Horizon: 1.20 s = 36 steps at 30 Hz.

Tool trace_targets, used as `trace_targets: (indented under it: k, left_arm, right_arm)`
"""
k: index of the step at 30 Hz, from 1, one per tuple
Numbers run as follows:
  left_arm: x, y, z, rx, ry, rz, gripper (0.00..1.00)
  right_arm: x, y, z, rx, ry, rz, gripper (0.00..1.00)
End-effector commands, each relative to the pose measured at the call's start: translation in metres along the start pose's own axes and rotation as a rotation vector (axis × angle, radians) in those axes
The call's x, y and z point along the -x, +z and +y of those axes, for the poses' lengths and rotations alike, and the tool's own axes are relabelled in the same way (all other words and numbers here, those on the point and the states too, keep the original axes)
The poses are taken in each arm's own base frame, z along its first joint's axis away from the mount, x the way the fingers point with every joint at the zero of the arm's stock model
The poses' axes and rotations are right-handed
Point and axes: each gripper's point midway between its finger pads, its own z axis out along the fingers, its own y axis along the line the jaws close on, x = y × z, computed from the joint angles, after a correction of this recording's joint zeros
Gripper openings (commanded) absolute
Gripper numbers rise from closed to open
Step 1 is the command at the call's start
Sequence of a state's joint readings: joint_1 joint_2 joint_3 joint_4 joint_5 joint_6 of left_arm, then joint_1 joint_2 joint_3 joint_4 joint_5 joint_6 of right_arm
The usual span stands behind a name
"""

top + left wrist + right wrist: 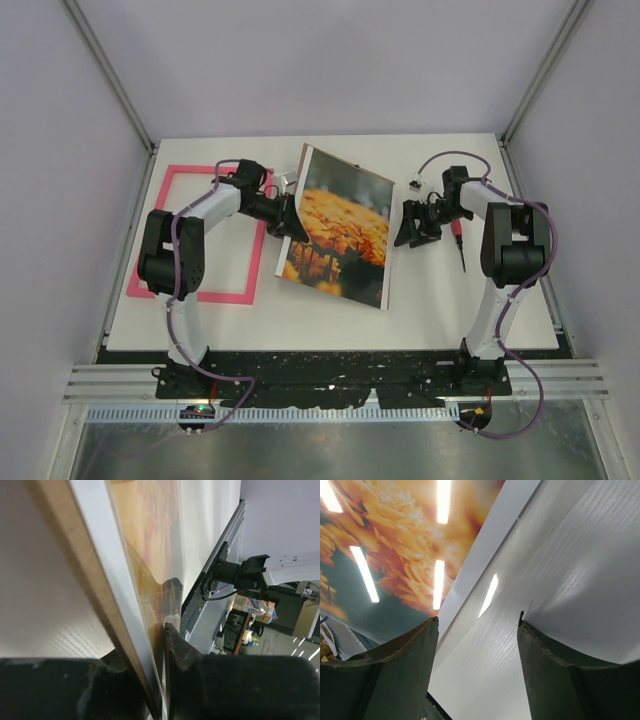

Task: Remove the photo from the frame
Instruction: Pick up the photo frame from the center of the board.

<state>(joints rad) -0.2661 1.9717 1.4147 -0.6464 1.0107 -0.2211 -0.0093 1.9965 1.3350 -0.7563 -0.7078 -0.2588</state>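
Observation:
The pink frame (230, 298) lies flat and empty on the left part of the white table (450, 310). The photo (345, 225), orange-yellow flowers under a dark top, sits tilted at the table's middle, its left edge raised. My left gripper (298, 228) is shut on that edge. In the left wrist view the jaws (162, 630) pinch the glossy photo (150, 540) together with a brown backing board (65, 540) behind it. My right gripper (405, 232) stands open just off the photo's right edge. Its wrist view shows the fingers (477, 622) wide apart over bare table, with the photo (395, 540) to the left.
A thin red-and-black tool (459, 245) lies on the table under the right arm. Grey walls with metal posts close in the table at the back and both sides. The left arm's elbow hangs over the frame.

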Motion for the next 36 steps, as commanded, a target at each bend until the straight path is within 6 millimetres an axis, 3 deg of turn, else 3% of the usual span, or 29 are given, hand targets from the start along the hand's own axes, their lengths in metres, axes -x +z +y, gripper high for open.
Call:
trace_targets:
  k: [1,3,15,27,31,36]
  left_arm:
    - [0.012,-0.01,-0.02,-0.028,0.102,-0.045,0.14]
    - [0.012,-0.011,-0.02,-0.022,0.105,-0.05,0.13]
    - [0.013,-0.016,-0.022,0.006,0.122,-0.062,0.1]
    - [0.011,-0.006,-0.007,0.009,0.077,-0.041,0.2]
    - [0.01,-0.004,-0.004,0.003,0.063,-0.033,0.22]
    - [0.01,-0.003,-0.005,-0.003,0.061,-0.03,0.26]
  right_arm:
    - [-0.011,0.008,-0.014,-0.062,-0.014,0.039,0.69]
    - [-0.013,0.014,-0.007,-0.058,-0.036,0.057,0.69]
    - [-0.005,0.018,-0.008,-0.061,0.016,0.047,0.7]
    - [0.011,0.029,-0.011,-0.094,0.056,0.057,0.7]
    - [0.019,0.033,0.002,-0.04,0.048,0.075,0.7]
    - [0.006,0.062,0.028,0.012,-0.008,0.169,0.7]
